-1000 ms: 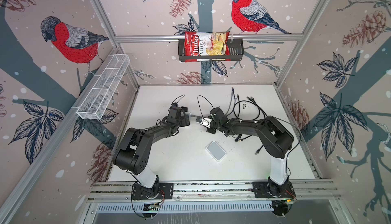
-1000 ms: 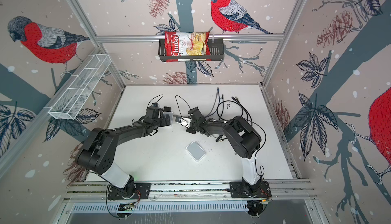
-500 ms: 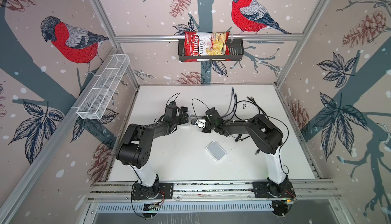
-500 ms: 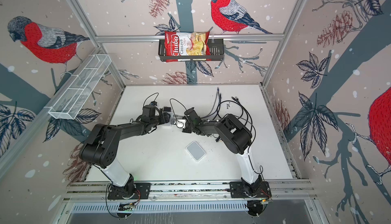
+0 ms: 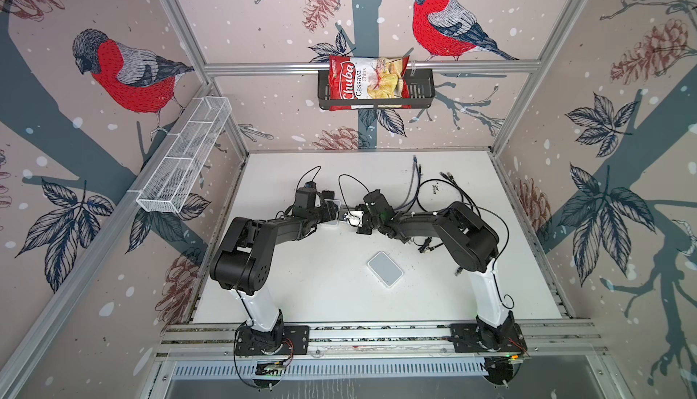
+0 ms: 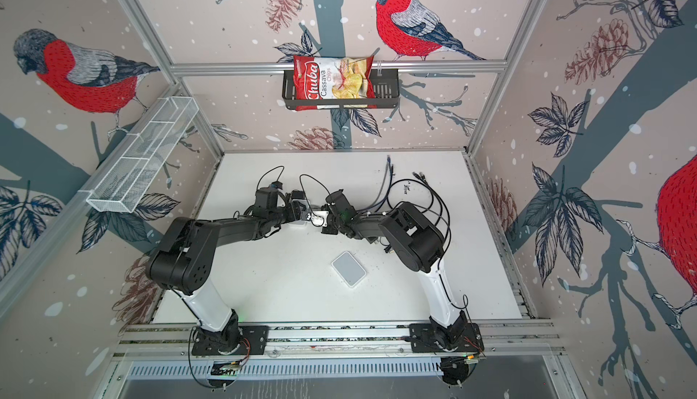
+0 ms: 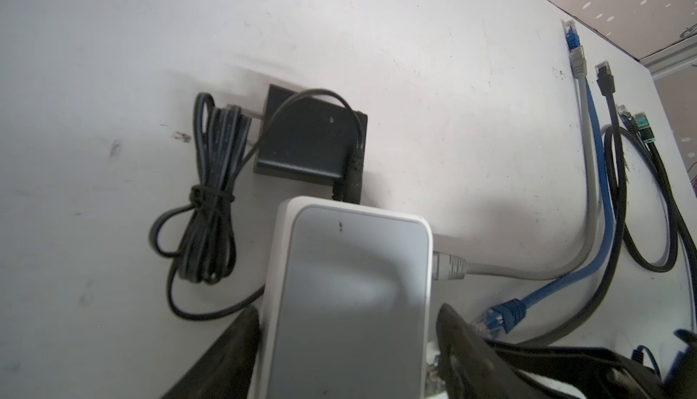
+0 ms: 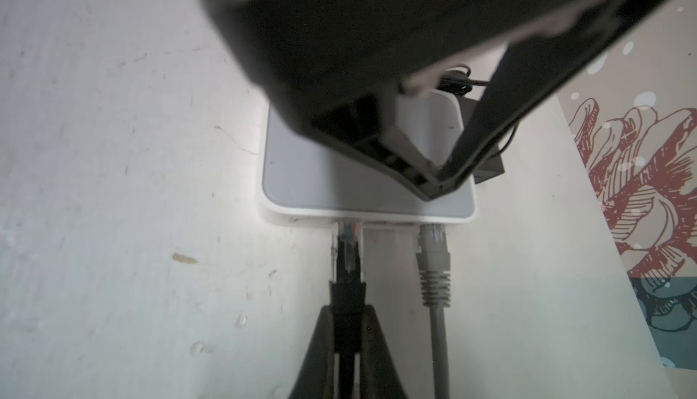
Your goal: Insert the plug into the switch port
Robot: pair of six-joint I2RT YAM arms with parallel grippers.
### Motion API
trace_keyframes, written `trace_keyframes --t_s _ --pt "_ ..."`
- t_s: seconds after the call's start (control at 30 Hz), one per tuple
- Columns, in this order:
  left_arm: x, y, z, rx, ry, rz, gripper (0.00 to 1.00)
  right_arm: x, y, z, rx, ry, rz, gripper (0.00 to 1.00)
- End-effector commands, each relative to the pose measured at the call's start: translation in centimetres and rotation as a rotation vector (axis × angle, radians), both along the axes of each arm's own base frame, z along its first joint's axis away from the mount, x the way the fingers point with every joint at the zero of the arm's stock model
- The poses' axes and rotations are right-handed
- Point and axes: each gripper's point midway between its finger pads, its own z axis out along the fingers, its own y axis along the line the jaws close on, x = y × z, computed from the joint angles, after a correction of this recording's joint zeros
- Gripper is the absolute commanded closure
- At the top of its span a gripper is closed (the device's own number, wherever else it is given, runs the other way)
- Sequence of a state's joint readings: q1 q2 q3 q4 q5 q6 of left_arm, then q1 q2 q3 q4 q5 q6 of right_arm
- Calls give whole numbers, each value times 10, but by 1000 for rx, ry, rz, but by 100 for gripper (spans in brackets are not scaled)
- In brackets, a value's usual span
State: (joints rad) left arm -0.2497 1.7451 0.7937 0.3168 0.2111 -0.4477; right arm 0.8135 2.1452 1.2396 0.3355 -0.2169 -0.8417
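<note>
The switch (image 7: 350, 295), a flat white box with a grey top, lies on the table at centre-left in both top views (image 5: 335, 223) (image 6: 301, 223). My left gripper (image 7: 345, 335) straddles it. One finger (image 7: 234, 348) lies against its side and the other finger (image 7: 464, 344) stands a sliver off. My right gripper (image 8: 346, 310) is shut on the black boot of the plug (image 8: 347, 250), a clear connector on a black cable. The plug's tip sits at the mouth of a port on the switch (image 8: 286, 186). How deep it sits is hidden.
A grey plug (image 8: 433, 253) sits in the neighbouring port. A black power adapter (image 7: 309, 140) and its bundled cord (image 7: 211, 189) lie behind the switch. A loose blue plug (image 7: 503, 312) and several cables (image 5: 445, 189) lie at the right. Another grey-white box (image 5: 385, 268) lies nearer the front.
My right gripper has carried the plug leftward up to the switch. My left gripper's jaws have narrowed around the switch.
</note>
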Motion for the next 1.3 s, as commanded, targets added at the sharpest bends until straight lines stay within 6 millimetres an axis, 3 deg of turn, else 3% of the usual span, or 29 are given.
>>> trace_keyframes --t_s 0.0,0.47,0.8,1.03,1.27 --pt "4 -6 7 -35 -29 -14 28 0 9 7 27 -11 26 100" --pt "3 -9 7 -72 -28 -11 30 -9 15 -3 -28 -7 36 100" --pt "-4 -12 3 -136 -17 6 35 13 26 29 136 17 -142 100" --pt "-6 -15 5 -166 -23 4 36 -6 32 37 185 64 -97 100" --pt "-6 -14 4 -156 -24 2 37 -17 35 18 72 32 -53 100"
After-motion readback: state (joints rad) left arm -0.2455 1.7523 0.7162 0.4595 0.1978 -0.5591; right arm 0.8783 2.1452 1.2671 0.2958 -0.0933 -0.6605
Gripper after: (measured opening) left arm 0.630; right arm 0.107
